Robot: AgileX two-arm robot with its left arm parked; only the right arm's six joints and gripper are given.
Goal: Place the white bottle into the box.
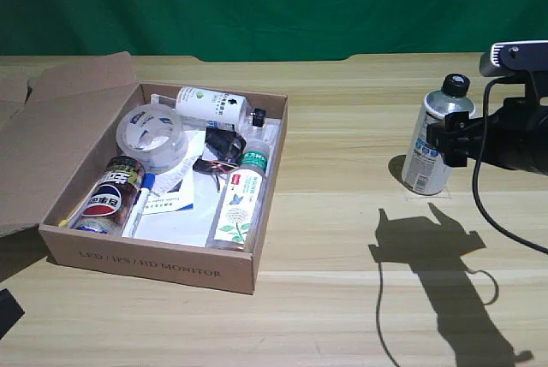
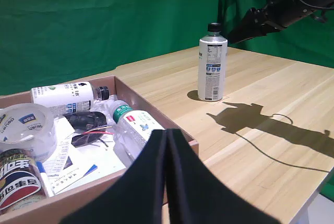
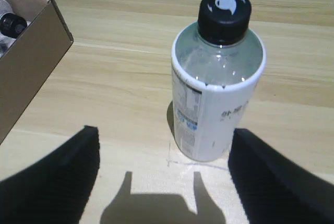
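Standing upright: 1 white bottle, outside 1 box.

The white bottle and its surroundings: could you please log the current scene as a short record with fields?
target: white bottle, upright on the table, black cap on
target location: outside the box, toward the exterior view's right
destination: box, flaps open, already holding other bottles, a tape roll and papers
right pincer: open, fingers still short of the white bottle, not touching it
bottle grasped: no
task status: white bottle not yet in the box
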